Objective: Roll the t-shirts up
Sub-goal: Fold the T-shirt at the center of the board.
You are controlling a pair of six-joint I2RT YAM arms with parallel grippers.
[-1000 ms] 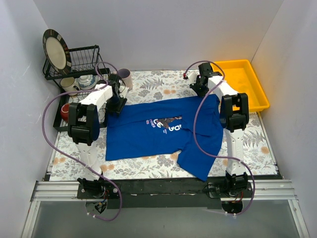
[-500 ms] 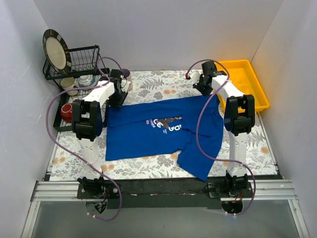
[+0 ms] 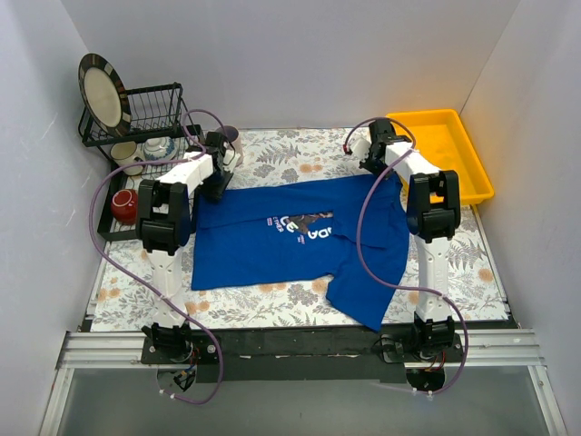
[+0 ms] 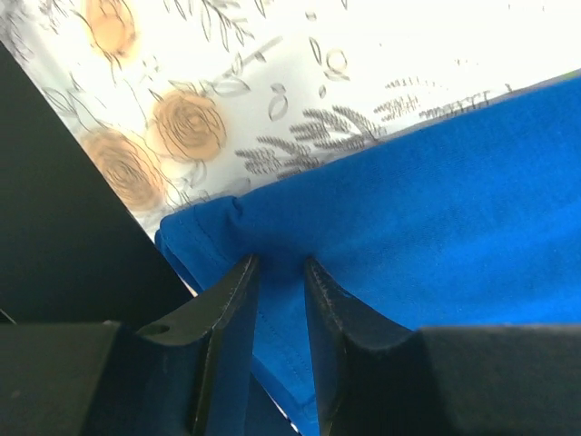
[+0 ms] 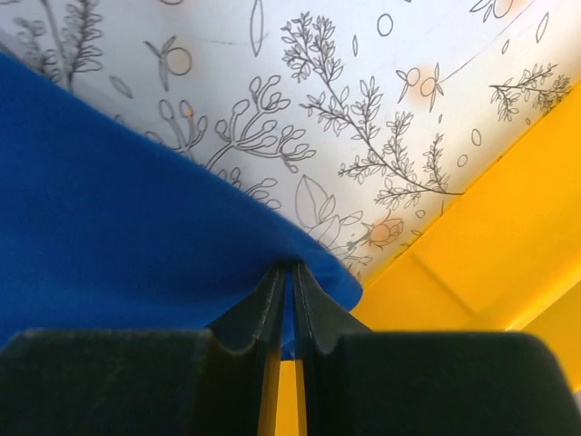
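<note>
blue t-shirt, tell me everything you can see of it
The t-shirt is royal-blue, soft-looking fabric with a chest print of white lettering and a small brown graphic. It lies spread almost flat, print up, on the floral tablecloth, with what looks like a sleeve trailing toward the near edge. The left claw is slightly open at its far-left corner. The right claw pinches its far-right corner beside the yellow bin.
</note>
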